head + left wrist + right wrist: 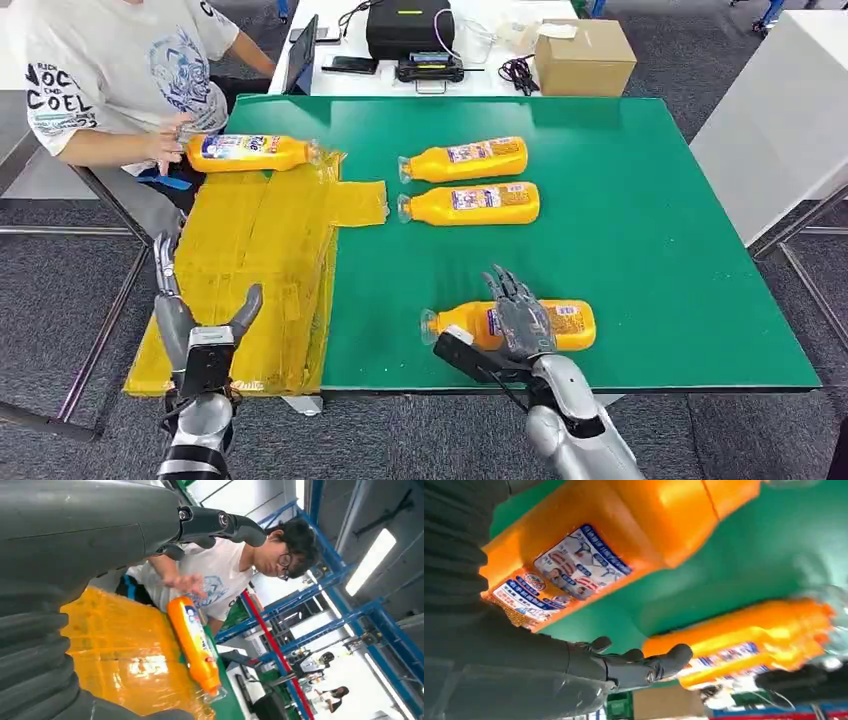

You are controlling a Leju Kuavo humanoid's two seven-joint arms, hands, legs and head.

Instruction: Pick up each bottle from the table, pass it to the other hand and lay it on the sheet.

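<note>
Near the front edge of the green table an orange bottle lies on its side. My right hand rests over its middle with fingers spread and not closed round it; in the right wrist view the bottle lies just beyond my fingers. Two more orange bottles lie mid-table. Another bottle lies at the far end of the yellow sheet, where a person's hand touches it. My left hand stands open, holding nothing, over the sheet's near end.
A person sits at the table's far left corner. Behind the green table stands a white table with a cardboard box, a black case and cables. Another white table stands at the right.
</note>
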